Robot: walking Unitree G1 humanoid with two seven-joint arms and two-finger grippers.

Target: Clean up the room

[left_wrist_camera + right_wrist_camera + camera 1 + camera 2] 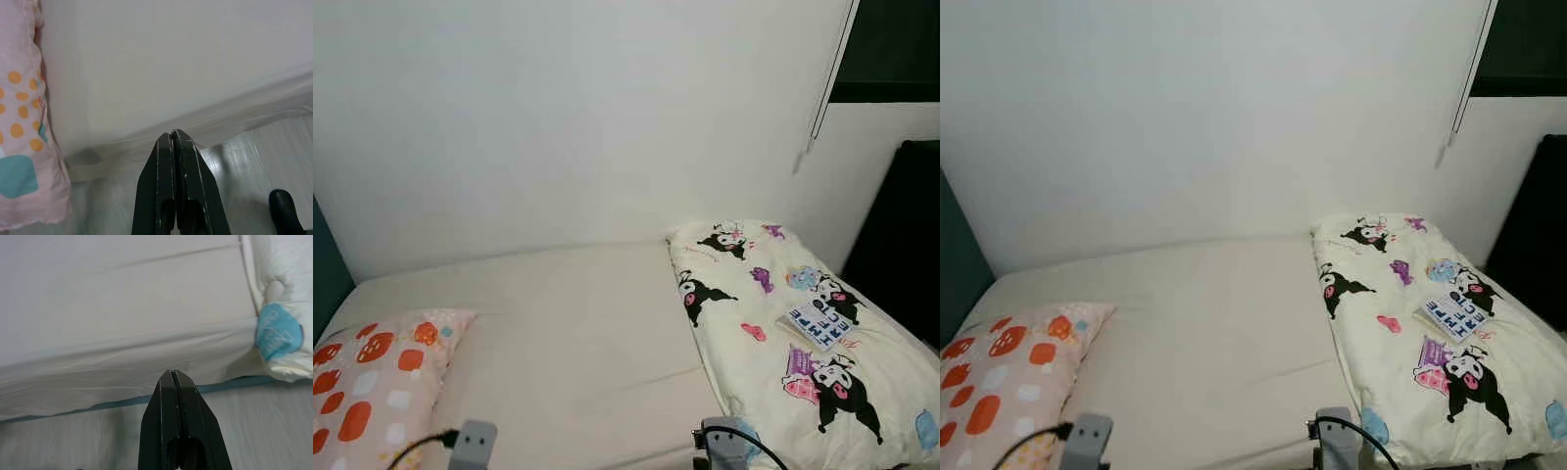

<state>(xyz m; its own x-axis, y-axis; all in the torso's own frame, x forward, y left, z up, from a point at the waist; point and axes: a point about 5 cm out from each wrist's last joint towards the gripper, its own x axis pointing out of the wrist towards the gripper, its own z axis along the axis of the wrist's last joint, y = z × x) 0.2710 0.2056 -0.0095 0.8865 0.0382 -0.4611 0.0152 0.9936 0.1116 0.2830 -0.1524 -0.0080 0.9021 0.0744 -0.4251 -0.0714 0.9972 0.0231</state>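
Both wrists sit at the bottom edge of my head view, low in front of the bed. Through the left wrist camera I see the left gripper with its two black fingers pressed together, holding nothing, hanging over pale floor just short of the mattress edge. On that side a pillow with red and orange blotches lies at the head of the bed, its corner drooping past the mattress side in the wrist view. A dark shoe-like shape shows on the floor near that gripper; I cannot tell what it is.

Over on the right, the right gripper is also closed tight and empty, above the floor beside the bed's cream sheet, where a thin blue strip runs under the mattress. A folded quilt printed with black cartoon figures covers the foot end, and a small book with block lettering rests on top of it. Behind the bed stands a plain white wall.
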